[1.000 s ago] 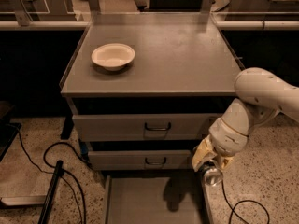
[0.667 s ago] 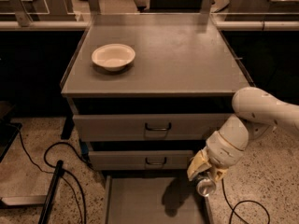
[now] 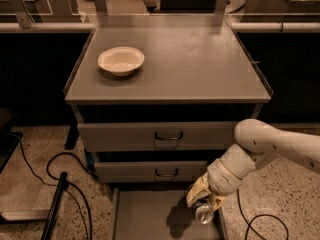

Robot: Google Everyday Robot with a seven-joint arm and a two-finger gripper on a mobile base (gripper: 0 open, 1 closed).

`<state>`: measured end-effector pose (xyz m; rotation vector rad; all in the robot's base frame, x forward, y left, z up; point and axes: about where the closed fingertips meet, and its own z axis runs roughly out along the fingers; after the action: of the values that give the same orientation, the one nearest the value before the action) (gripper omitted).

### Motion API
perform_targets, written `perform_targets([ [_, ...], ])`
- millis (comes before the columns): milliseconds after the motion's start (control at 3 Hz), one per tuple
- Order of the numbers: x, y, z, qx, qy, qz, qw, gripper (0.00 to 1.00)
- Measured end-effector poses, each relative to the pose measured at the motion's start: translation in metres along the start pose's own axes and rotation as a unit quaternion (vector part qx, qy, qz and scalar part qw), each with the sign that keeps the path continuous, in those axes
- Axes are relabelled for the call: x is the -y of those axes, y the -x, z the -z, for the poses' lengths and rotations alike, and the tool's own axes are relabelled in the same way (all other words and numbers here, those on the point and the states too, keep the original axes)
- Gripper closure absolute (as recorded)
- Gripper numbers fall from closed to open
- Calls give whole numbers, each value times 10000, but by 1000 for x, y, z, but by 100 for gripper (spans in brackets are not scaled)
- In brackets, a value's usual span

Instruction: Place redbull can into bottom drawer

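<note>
The redbull can (image 3: 203, 213) is a small silver can with a shiny round end, held in my gripper (image 3: 202, 201) over the right part of the open bottom drawer (image 3: 145, 216). The gripper's yellowish fingers (image 3: 196, 191) are closed around the can. The white arm comes in from the right edge. The drawer is pulled out at the foot of the grey cabinet, with a flat grey floor; the can's shadow falls on it. The can does not touch the floor.
A white bowl (image 3: 121, 60) sits on the cabinet top (image 3: 200, 59) at the left. Two upper drawers with dark handles (image 3: 168, 135) are shut. Black cables (image 3: 75, 194) and a dark bar (image 3: 52, 209) lie on the speckled floor at left; another cable (image 3: 260, 219) at right.
My arm has swung left and down, carrying the can from beside the drawer's right edge to over the drawer's right part.
</note>
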<state>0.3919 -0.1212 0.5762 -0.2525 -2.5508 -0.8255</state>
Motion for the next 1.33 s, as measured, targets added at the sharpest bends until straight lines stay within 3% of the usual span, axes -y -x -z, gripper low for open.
perform_targets([
  [667,5,3,-10,-78,78,-106,9999,100],
  [1000,26,14,-57,-176,539,-765,9955,100],
  [1333,38,43,-94,-38,822,-1174,9897,100],
])
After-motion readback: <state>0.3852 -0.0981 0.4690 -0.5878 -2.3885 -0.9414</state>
